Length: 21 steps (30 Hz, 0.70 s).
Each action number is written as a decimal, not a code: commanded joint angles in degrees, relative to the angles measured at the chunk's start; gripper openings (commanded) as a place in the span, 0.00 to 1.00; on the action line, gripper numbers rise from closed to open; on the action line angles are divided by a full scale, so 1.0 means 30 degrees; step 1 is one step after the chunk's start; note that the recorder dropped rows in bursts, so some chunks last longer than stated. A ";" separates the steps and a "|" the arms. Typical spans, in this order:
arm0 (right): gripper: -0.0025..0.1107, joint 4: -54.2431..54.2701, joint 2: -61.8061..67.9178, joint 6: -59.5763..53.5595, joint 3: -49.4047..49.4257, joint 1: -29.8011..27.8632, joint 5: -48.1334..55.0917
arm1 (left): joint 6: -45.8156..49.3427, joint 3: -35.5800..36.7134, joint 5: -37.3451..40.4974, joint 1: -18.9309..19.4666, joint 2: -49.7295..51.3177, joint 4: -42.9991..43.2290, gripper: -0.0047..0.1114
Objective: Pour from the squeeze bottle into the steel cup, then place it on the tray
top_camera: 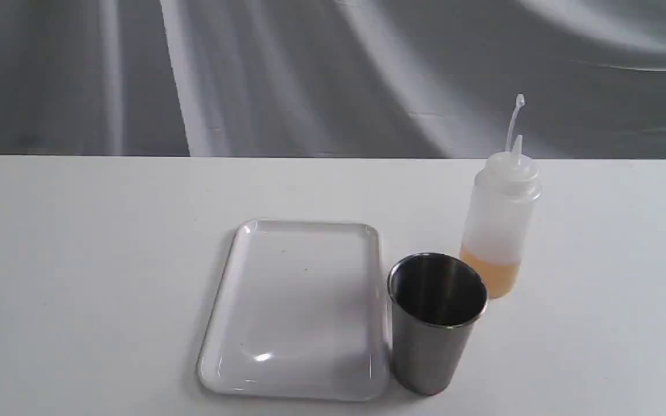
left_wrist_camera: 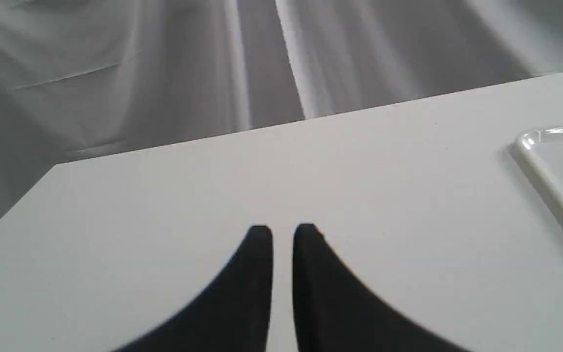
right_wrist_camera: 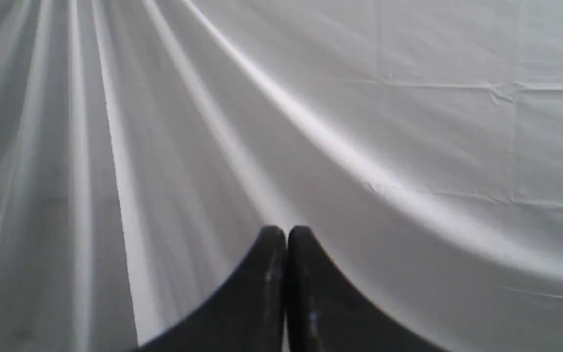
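In the exterior view, the squeeze bottle (top_camera: 499, 225) is seen standing upright on the table (top_camera: 78, 260), on the right, with a little amber liquid in its base. Its cap strap is raised clear of the nozzle. The steel cup (top_camera: 436, 323) stands upright just in front of the bottle, its rim overlapping the bottle's foot in this view, so whether the two touch cannot be told. The tray (top_camera: 298, 312) lies flat and bare just beside the cup, to its left. No arm is seen, and nothing appears to have been poured yet.

In the left wrist view, the left gripper (left_wrist_camera: 283, 230) is held over bare table. Its jaws are drawn almost together, only a thin slit is left between them, and nothing is grasped. One rounded corner of the tray (left_wrist_camera: 550, 166) shows at the edge of the picture.

In the right wrist view, the right gripper (right_wrist_camera: 286, 232) is pointed at the grey backdrop cloth (right_wrist_camera: 408, 122). Its jaws are pressed together on nothing.

The step in hand is judged to be the reach for the bottle, best made by the right arm. The jaws should be opened wide first. The bottle is best approached from the side away from the cup and gripped at mid-body, lightly, since the soft walls would likely squirt liquid if squeezed.
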 commanded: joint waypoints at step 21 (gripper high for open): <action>0.02 0.0114 0.0911 -0.4298 0.9253 0.4731 -0.8069 | -0.0087 0.0085 -0.0292 0.0047 -0.0049 -0.0006 0.11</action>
